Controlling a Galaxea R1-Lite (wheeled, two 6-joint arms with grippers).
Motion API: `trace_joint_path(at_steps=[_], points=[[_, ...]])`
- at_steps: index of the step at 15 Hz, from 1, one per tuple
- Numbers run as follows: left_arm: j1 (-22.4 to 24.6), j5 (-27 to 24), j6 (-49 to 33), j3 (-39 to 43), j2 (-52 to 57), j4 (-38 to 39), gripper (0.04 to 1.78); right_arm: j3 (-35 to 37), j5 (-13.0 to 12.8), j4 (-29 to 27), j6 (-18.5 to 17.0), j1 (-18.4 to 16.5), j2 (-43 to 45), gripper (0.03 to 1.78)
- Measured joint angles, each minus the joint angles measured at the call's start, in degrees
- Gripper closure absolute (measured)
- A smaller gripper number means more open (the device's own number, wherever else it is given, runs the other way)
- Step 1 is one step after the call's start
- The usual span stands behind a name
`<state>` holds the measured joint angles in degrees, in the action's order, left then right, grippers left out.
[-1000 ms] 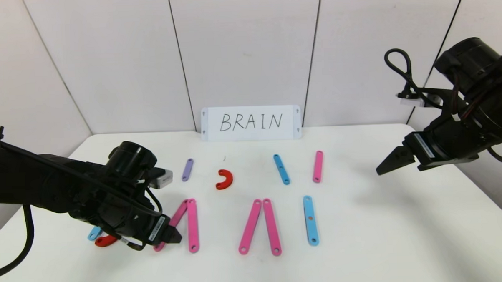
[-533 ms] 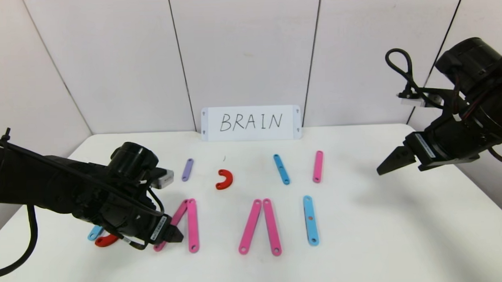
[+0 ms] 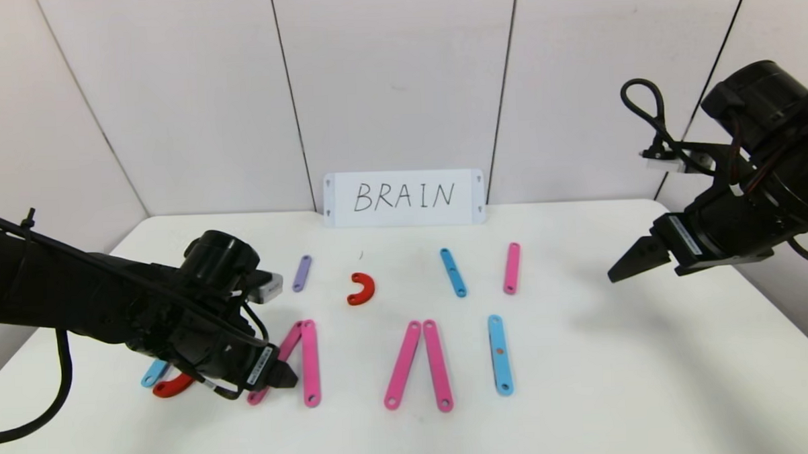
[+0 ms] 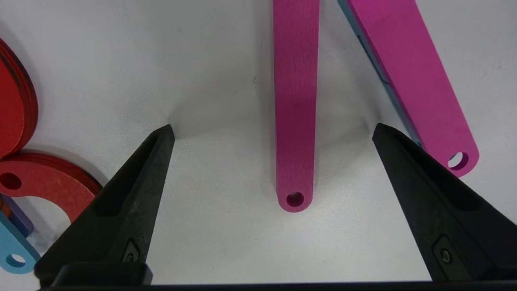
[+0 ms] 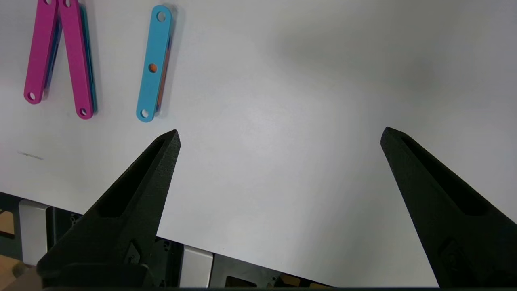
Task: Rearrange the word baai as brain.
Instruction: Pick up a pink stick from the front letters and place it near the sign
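Pink, blue and red pieces of the word baai [image 3: 355,356] lie in a row across the near middle of the white surface [image 3: 618,381], below the white card [image 3: 403,198] reading BRAIN; the left hand [image 4: 272,133] hangs low over the row's left end, fingers spread wide, holding nothing, a pink bar [image 4: 295,105] lying between them untouched; the right hand [image 5: 278,137] hovers well apart above the right side, wide open and empty.
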<state>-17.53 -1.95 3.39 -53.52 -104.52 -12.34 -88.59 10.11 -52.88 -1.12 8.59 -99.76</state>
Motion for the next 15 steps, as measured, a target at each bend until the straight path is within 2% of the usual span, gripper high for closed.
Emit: trace_joint_path(at_steps=[2,4,8,10,12,15], points=[[-0.02,0.13,0.02,-0.17,-0.71,0.82,0.23,0.04,0.02,0.0,0.0,0.0,0.11,0.07],[-0.02,0.17,0.02,-0.3,-1.21,0.94,0.44,0.13,0.04,0.0,0.05,0.0,0.15,0.07],[-0.05,0.05,0.11,-0.21,-1.38,0.88,1.14,0.15,-0.02,0.02,0.09,-0.02,0.37,0.07],[-0.18,0.05,0.11,-0.12,-1.38,0.82,1.42,0.11,0.0,0.07,0.07,-0.16,0.61,0.07],[-0.41,0.11,0.05,-0.1,-1.38,0.77,1.54,0.09,0.0,0.1,0.07,-0.17,0.76,0.07],[-0.6,0.02,-0.06,-0.3,-1.38,2.54,1.54,0.06,0.02,0.29,0.09,-0.17,0.89,0.07]])
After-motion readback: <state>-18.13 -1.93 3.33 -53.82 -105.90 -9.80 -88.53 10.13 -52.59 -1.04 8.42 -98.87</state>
